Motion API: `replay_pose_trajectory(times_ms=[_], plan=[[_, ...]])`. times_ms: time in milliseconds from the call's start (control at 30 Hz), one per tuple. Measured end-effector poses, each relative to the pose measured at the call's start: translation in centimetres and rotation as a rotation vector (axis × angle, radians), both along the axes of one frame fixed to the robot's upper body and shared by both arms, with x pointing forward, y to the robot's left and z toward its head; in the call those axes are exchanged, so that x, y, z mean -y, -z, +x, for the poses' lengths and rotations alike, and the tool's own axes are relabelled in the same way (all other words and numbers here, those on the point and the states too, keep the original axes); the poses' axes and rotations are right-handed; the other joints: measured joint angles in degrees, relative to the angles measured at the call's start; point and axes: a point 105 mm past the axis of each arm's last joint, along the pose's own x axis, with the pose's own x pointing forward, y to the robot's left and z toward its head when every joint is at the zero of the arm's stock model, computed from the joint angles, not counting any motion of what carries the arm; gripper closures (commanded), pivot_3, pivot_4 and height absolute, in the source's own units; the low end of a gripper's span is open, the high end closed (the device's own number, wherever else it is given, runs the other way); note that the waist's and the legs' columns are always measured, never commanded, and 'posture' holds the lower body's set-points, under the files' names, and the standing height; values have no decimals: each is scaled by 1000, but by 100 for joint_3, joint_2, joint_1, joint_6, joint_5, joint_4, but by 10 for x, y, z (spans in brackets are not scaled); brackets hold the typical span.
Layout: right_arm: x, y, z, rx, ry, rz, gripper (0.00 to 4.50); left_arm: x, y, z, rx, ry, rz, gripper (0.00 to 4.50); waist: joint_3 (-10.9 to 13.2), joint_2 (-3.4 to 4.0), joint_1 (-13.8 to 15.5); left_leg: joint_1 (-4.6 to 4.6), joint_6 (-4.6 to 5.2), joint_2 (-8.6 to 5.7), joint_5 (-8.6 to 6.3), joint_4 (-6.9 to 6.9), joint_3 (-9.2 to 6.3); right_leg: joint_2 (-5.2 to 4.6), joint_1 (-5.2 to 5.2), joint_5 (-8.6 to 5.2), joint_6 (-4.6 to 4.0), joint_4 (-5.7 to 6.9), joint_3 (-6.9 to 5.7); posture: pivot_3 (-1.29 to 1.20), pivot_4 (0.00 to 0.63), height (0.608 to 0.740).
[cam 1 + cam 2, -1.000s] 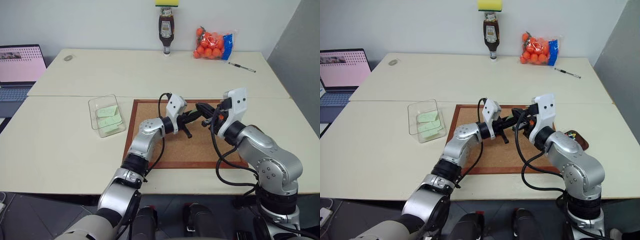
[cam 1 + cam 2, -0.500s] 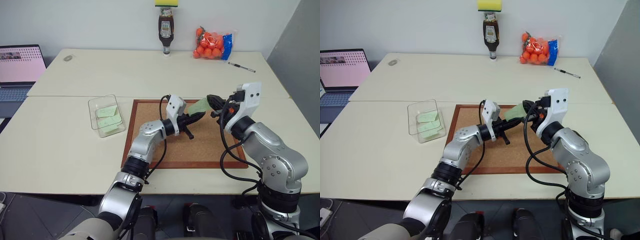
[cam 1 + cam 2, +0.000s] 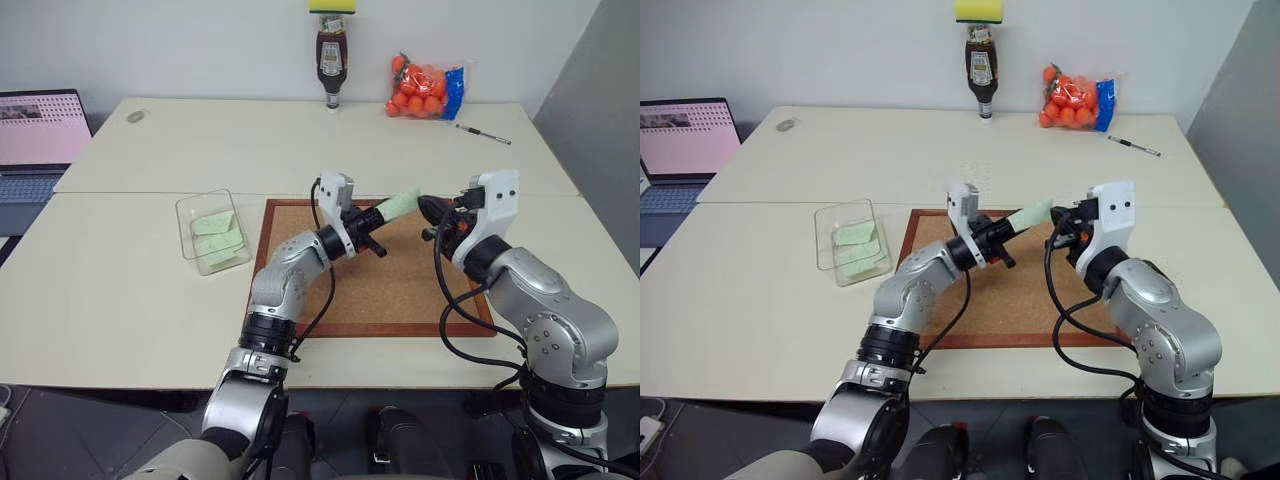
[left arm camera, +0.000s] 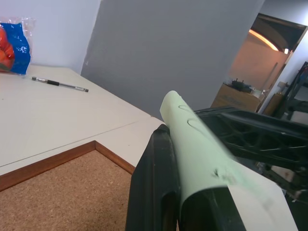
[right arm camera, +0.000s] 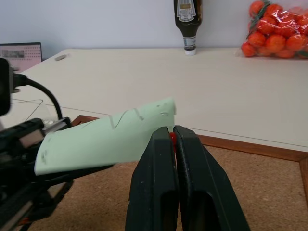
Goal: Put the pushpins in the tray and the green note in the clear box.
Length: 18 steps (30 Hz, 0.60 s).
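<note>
Loosely curled green note (image 3: 397, 205), pale paper; grainy cork board (image 3: 400, 285).

Even, bright indoor light falls from above; the pale table (image 3: 150, 290) shows soft, faint shadows and no hard glare. Both head views are sharp edge to edge, with slight bowing toward the corners. In the left wrist view the green note (image 4: 197, 144) blurs toward 5 o'clock, and a warm lit doorway glows at 2 o'clock. The right wrist view's nearest fingers (image 5: 159, 192) are soft.
</note>
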Motion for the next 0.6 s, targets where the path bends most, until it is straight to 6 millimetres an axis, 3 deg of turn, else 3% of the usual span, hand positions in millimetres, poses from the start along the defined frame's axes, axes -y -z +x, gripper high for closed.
replay_pose_trajectory(times_ms=[233, 367, 600], plan=[[7, -6, 2, 5, 41, 147, 4500, -23, 36, -8, -88, -55, 74, 4479, 0, 0, -2, 1, 0, 5, 0, 1, -9, 4, 0, 0, 0, 5, 1, 0, 150, 740], [-4, -9, -3, -28, -52, 265, 4500, -22, 40, -10, -80, -54, 107, 4479, 0, 0, -1, 1, 0, 3, 0, 1, -10, 3, 2, 0, -1, 4, 2, 0, 150, 740], [-8, -9, -6, -46, -75, 277, 4500, -19, 40, -11, -73, -51, 116, 4479, 0, 0, 0, 0, 0, 3, 0, 1, -7, 2, 1, 0, -1, 3, 3, 0, 150, 740]])
